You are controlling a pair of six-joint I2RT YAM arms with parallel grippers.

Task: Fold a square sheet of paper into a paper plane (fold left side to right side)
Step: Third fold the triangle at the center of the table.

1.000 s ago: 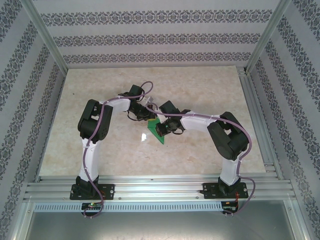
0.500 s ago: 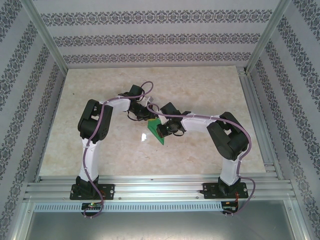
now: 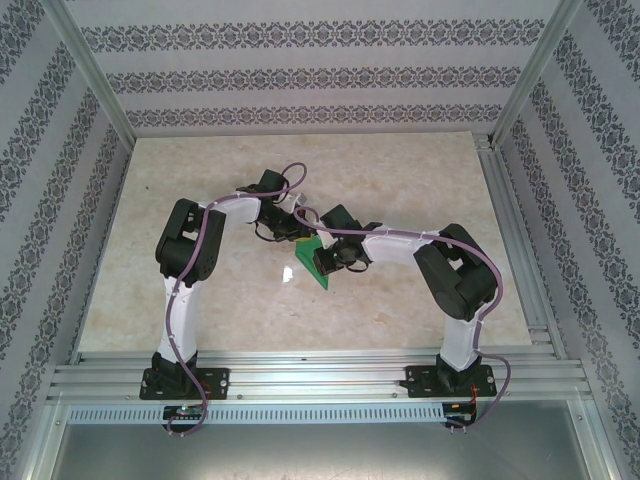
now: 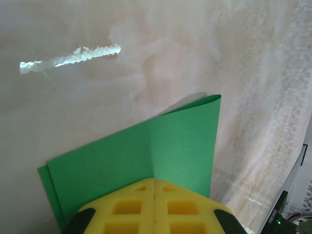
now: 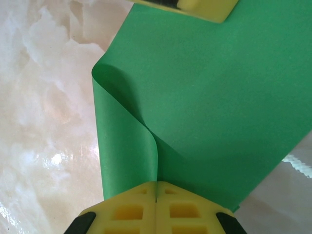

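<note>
1. Because both wrist heads sit over it in the top view, I see only a green wedge of the square sheet of paper. It lies about the middle of the table, well apart from every edge.
2. Left gripper: the yellow pads are together and pinching the sheet's edge. Their bases are cut off by the frame, and a second layer peeks out at the sheet's left corner.
3. Right gripper: pressed together on the sheet, where a curled buckle runs into the seam.
4. I cannot tell whether the sheet touches the table.
5. Against the top views of a second and half a second ago, I see no change in the arms or the paper.
</note>
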